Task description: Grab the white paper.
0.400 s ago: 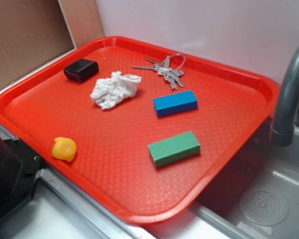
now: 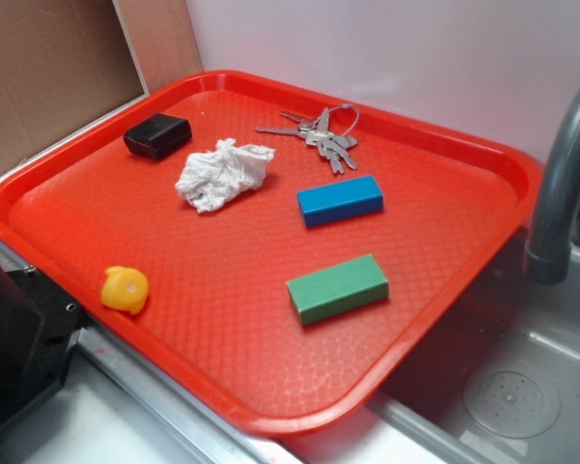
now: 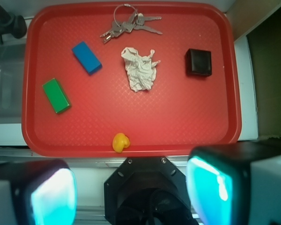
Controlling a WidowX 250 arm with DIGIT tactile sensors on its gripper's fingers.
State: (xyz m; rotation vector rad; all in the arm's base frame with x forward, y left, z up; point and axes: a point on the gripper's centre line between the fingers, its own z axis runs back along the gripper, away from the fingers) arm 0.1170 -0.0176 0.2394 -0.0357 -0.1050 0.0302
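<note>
The white paper [image 2: 222, 173] is a crumpled wad lying on the red tray [image 2: 445, 242], toward its far left, between a black box and a blue block. In the wrist view the paper [image 3: 140, 69] sits in the upper middle of the tray [image 3: 178, 122]. My gripper [image 3: 131, 192] is high above the robot base, well back from the tray's near edge and far from the paper. Its two fingers [image 3: 210, 187] stand wide apart with nothing between them. The gripper does not show in the exterior view.
On the tray lie a black box [image 2: 158, 134], a bunch of keys [image 2: 319, 135], a blue block [image 2: 340, 200], a green block [image 2: 337, 287] and a small yellow object [image 2: 125, 289]. A grey faucet [image 2: 561, 184] and sink [image 2: 503, 396] stand to the right. The black robot base [image 3: 147, 187] is below the tray's near edge.
</note>
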